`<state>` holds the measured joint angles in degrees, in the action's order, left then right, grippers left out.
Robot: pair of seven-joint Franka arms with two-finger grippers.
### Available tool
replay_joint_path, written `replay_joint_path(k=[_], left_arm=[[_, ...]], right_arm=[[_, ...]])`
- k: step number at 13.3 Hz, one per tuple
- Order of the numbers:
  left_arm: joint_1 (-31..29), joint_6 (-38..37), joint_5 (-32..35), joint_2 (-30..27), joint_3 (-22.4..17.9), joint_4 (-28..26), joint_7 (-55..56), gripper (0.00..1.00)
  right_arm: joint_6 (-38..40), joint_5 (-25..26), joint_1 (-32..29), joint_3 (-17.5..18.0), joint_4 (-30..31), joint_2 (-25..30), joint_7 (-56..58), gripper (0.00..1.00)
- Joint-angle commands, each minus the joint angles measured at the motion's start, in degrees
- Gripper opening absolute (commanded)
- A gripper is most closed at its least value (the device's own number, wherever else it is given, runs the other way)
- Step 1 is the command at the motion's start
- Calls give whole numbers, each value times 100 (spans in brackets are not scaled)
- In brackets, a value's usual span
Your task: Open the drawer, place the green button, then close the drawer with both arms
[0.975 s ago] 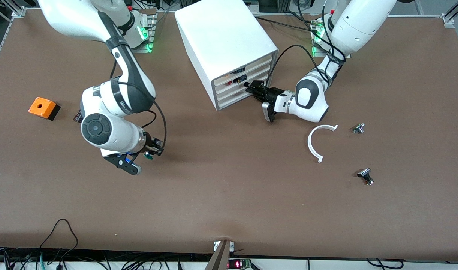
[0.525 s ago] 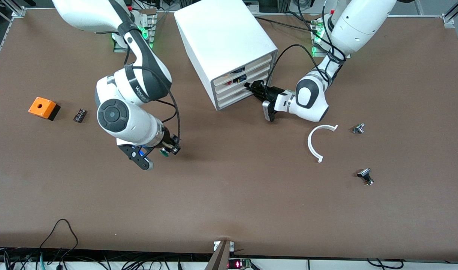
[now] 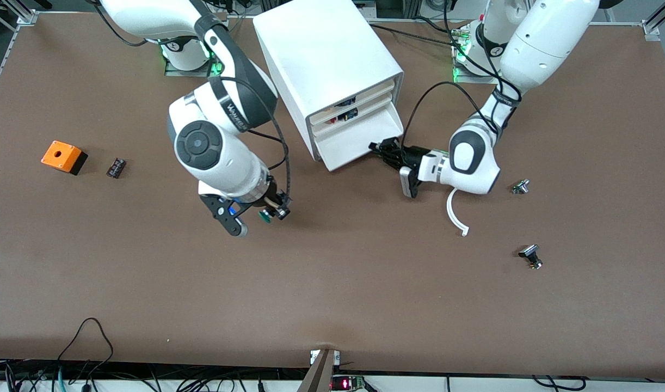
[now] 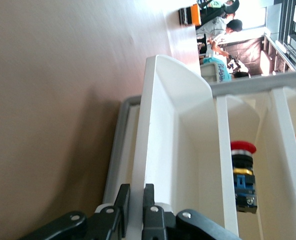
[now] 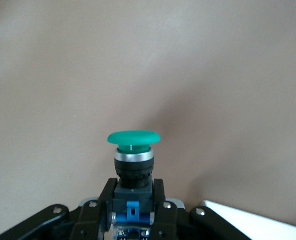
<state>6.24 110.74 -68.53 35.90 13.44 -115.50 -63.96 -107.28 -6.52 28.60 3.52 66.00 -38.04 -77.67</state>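
The white four-drawer cabinet (image 3: 327, 49) stands at the table's back middle. Its third drawer (image 3: 359, 139) is pulled partly out, a shallow white tray. My left gripper (image 3: 380, 149) is shut on the drawer's front wall (image 4: 160, 130); in the left wrist view the gripper (image 4: 135, 200) pinches that thin white wall. My right gripper (image 3: 272, 212) is shut on the button (image 3: 265, 216) and holds it above the bare table, nearer the front camera than the cabinet. In the right wrist view the button (image 5: 133, 150) shows its green cap, black body and blue bit between the fingers (image 5: 158, 192).
An orange box (image 3: 63, 157) and a small black part (image 3: 116, 167) lie toward the right arm's end. A white curved piece (image 3: 455, 212) and two silver-black knobs (image 3: 520, 187), (image 3: 530, 256) lie toward the left arm's end. A red-capped button (image 4: 243, 170) sits in a neighbouring drawer.
My left gripper has pulled the third drawer out, toward the front camera. My right gripper has carried the button toward the cabinet.
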Motion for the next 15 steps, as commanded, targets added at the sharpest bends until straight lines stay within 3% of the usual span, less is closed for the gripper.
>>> replay_joint_path(k=[1,4,5,6,10,15], left_arm=[[-176,-96,68,320,10,633,348,0],[-167,-96,76,356,-34,783,542,0],[-176,-96,163,356,-35,783,534,17],[-185,-96,399,330,-35,783,403,99],[-316,-550,1025,171,-34,1212,506,100],[-326,-1738,2342,4,-61,2468,3041,100]], right_arm=[[-205,-42,321,-27,-255,-151,-720,0],[-416,-25,672,-44,-255,-151,-1389,0],[-582,-7,813,-44,-255,-160,-1704,0],[-697,10,953,-53,-255,-221,-1969,0],[-1057,405,1542,-71,-255,-501,-2743,0],[-1444,581,2035,-71,-246,-976,-3316,0]])
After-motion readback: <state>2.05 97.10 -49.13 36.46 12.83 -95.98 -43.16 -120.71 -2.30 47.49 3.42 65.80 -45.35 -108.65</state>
